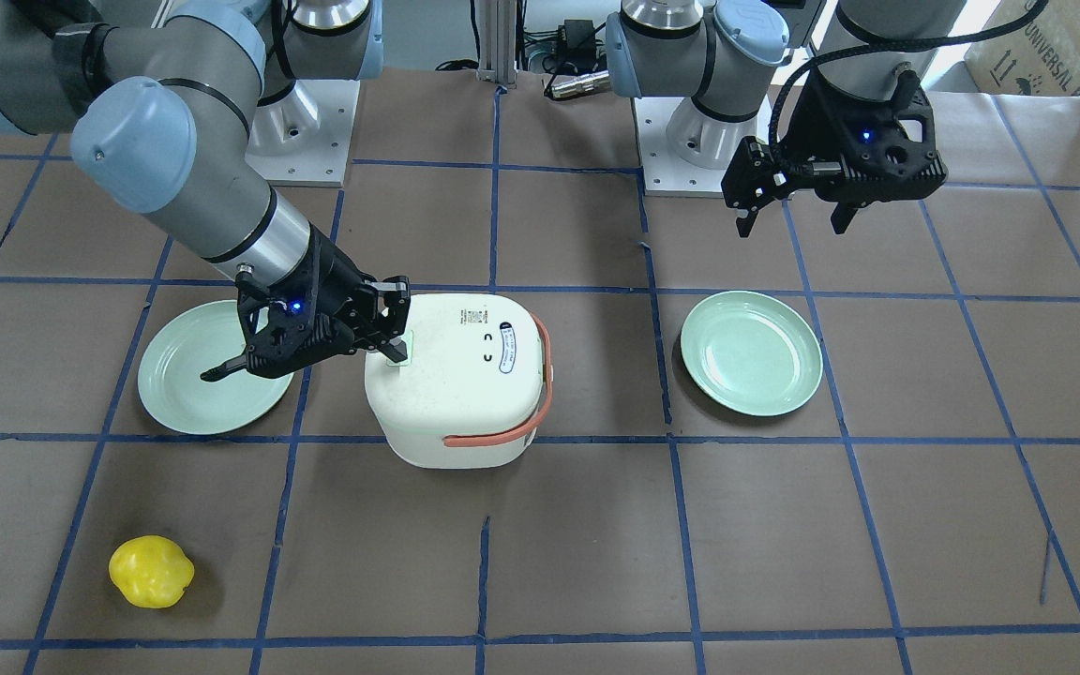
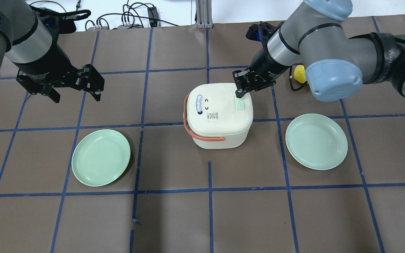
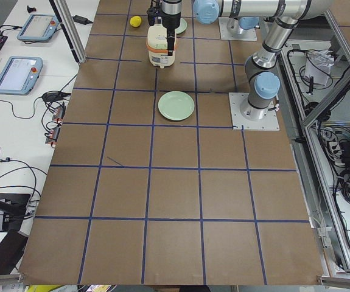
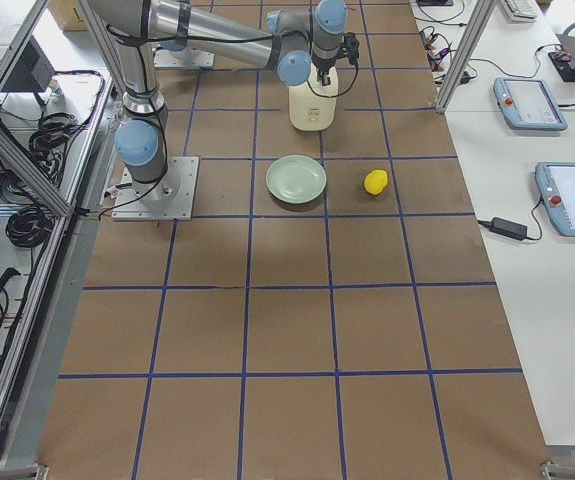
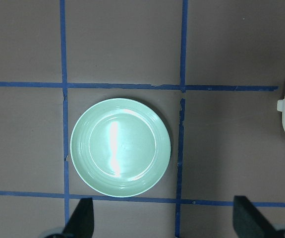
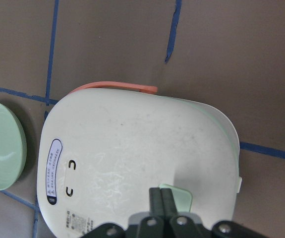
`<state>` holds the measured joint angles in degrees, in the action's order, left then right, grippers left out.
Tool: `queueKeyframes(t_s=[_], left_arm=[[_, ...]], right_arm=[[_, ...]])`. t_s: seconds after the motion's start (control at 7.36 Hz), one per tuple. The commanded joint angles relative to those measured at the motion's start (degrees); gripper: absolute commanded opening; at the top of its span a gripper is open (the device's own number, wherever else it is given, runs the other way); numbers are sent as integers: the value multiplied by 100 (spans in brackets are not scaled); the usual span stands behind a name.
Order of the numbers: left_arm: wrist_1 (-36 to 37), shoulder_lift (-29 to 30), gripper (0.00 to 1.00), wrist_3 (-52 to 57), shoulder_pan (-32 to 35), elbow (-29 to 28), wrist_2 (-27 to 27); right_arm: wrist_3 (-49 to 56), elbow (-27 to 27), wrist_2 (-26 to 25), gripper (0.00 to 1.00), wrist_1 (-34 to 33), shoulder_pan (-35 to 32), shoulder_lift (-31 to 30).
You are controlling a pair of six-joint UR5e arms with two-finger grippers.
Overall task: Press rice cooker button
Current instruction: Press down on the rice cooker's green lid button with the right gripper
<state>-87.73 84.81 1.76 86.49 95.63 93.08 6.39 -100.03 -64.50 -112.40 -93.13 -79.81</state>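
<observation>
Rice cooker [image 1: 451,384] stands at the middle of the table [image 1: 596,525] in the front view — overhead, the right gripper [image 2: 239,93] tips onto its green button [image 2: 239,104] while the left gripper [image 2: 76,95] hovers spread, well apart — and the right wrist view shows fingers [image 6: 164,201] pressed together.

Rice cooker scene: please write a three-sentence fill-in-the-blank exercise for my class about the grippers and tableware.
The shut right gripper has its tips at the rice cooker's pale green ____.
The left gripper hangs ____, holding nothing.
The rice cooker stands between ____ green plates.
Missing words: button; open; two.
</observation>
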Motion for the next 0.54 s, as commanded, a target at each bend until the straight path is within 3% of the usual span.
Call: queueKeyframes(t_s=[0.0,0.41], left_arm=[[2,0,100,0,0,0,0],[2,0,100,0,0,0,0]], right_arm=[[29,-8,7,6,-18,5,9],[12,-140,7,6,-300,5,79]])
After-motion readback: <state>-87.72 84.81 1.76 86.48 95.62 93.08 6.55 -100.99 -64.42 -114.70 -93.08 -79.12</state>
